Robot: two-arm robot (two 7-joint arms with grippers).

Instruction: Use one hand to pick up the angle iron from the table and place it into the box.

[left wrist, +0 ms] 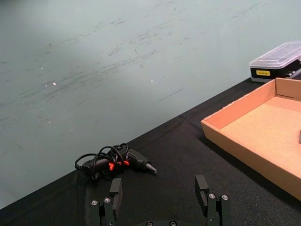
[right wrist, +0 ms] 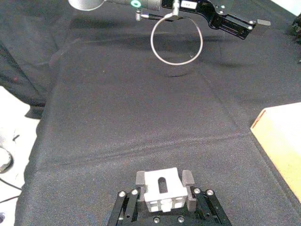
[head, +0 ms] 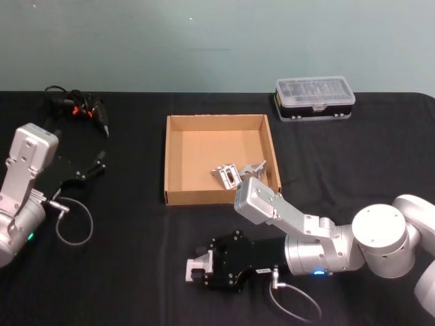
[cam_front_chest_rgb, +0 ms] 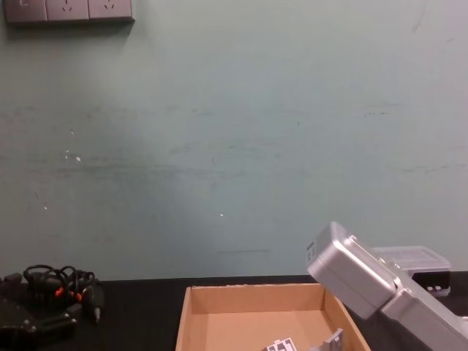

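Observation:
A silver angle iron [head: 198,261] sits between the fingers of my right gripper [head: 196,272], which is shut on it low over the black table [head: 122,272], in front of the box. The right wrist view shows the slotted bracket [right wrist: 162,187] clamped between both black fingers [right wrist: 140,178]. The tan cardboard box [head: 173,159] lies at the table's middle and holds two more angle irons [head: 226,176] [head: 257,168]. My left gripper [head: 95,164] rests open at the far left; its fingers [left wrist: 115,190] stand apart with nothing between them.
A black device with looped cables and orange marks [head: 76,105] lies at the back left. A clear-lidded plastic case [head: 315,98] stands behind the box to the right. A cable loop [head: 73,221] hangs from the left wrist.

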